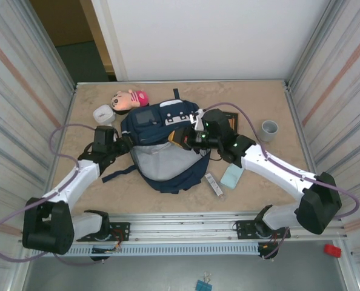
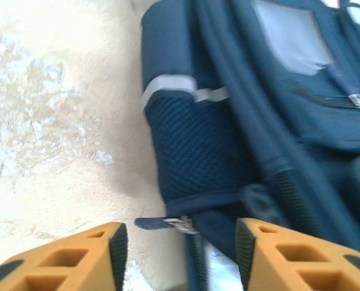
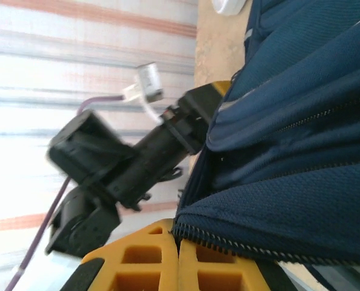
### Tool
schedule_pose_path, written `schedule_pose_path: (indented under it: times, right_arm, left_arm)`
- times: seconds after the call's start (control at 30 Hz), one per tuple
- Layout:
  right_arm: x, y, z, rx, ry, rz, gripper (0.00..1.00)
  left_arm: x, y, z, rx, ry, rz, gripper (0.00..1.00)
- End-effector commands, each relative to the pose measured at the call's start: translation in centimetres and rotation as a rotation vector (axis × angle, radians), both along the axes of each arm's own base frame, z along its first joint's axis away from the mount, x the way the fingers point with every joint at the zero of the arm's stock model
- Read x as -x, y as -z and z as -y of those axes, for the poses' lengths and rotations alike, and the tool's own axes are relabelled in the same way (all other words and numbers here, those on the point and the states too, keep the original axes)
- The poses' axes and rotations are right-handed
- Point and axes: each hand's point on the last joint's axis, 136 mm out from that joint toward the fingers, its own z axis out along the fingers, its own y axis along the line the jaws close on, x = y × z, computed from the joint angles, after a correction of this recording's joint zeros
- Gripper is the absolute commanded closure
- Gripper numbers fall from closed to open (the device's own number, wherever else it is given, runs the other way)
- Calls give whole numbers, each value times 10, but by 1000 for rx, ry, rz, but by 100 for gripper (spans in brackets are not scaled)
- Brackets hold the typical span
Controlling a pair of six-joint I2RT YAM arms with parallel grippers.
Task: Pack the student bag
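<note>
Centrally on the beige speckled tabletop [image 1: 259, 103] lies the student bag [image 1: 159, 130], a large navy-blue fabric backpack with white patches. Its main compartment gapes toward the arm bases and shows a pale grey lining. The left gripper [image 2: 180, 241] sits at the bag's left flank, low over the table. Its orange ribbed fingers [image 2: 77, 260] are spread apart with nothing clamped between them. Straight ahead of those fingers stands the bag's dark mesh side pocket [image 2: 192, 151], and a small metal zipper pull [image 2: 180, 224] on a navy tab lies in the gap between the tips, apart from both. The right gripper [image 3: 178, 239] reaches in from the bag's right side at the rim of the opening. Its orange fingers are pressed tightly together, pinching the zippered edge of the navy fabric, which rises above and to the right of them.
</note>
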Motion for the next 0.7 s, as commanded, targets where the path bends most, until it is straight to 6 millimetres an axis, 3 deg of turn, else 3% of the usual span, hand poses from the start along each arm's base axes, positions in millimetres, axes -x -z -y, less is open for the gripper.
schedule_pose_path:
  times: [0.0,0.23,0.47,0.67]
  right_arm:
    - [-5,-10,-7,-82,100,3,100]
    - [18,14,-40,-40,85,-28,100]
    - [39,40,-84,-13,-16,-84,96]
    - [59,62,-113,3,-94,-150,83]
  left_arm:
    - [14,-42,-5,5,-16,22,40]
    - [34,-73,-9,-1,-10,58,36]
    - [41,-80,-5,42,-2,81,37]
    - [44,-81,2,88,21,87,38]
